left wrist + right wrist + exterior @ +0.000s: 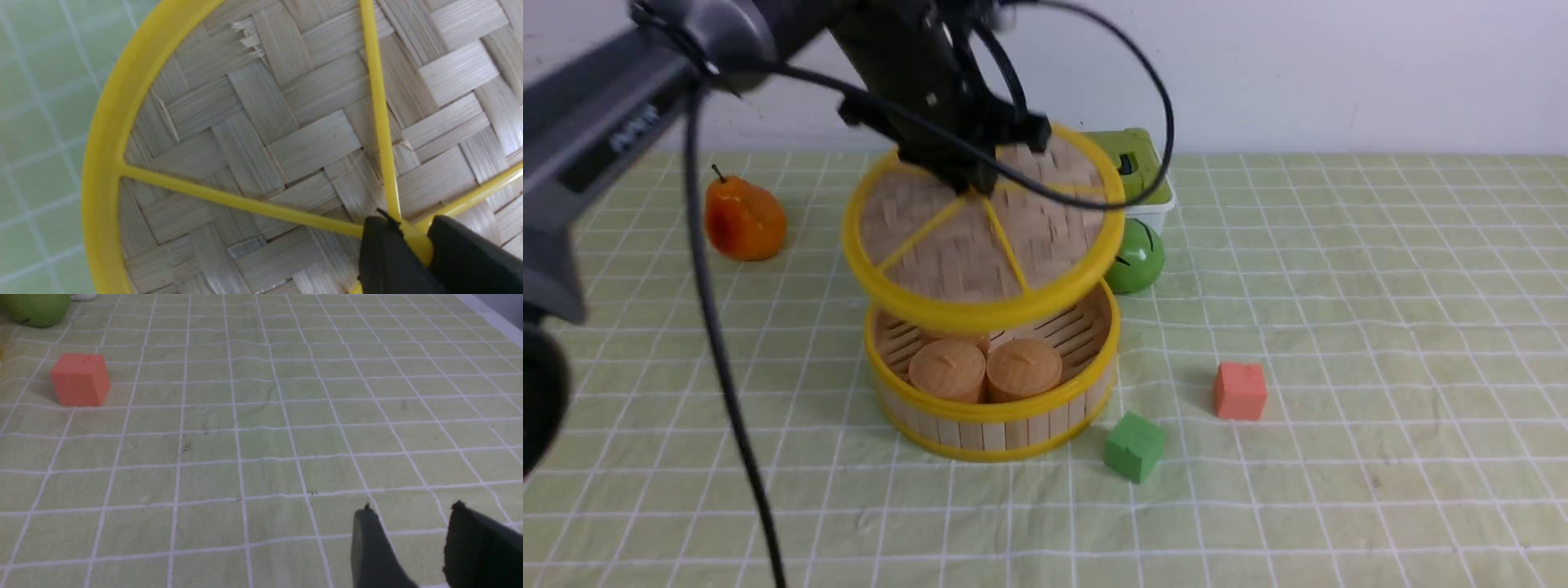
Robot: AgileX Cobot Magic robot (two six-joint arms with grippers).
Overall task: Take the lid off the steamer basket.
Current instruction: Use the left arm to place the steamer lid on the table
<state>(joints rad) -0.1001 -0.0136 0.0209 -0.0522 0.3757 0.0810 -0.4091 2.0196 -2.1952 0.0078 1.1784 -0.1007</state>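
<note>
Steamer basket (pixel 992 429) stands uncovered on the checked surface (pixel 1339 286), tan buns (pixel 947 369) showing inside, with the right pincer (pixel 412 508) parted and empty nearer the robot. Above the basket the lid (pixel 964 245) hangs tilted, its knob (pixel 419 251) clamped in the left pincer (pixel 412 234). A green apple (pixel 1135 257) lies behind, beside a green-topped box (pixel 1139 175).

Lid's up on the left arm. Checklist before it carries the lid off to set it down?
1. Left gripper shut on knob of lid: ok.
2. Lid level: not ok, near edge hangs low.
3. Lid clear of steamer basket: ok, held up above it.
4. Set-down room on the basket's right: not ok, green cube and red cube close by.
5. Right gripper out of the way: ok, open, empty.
</note>
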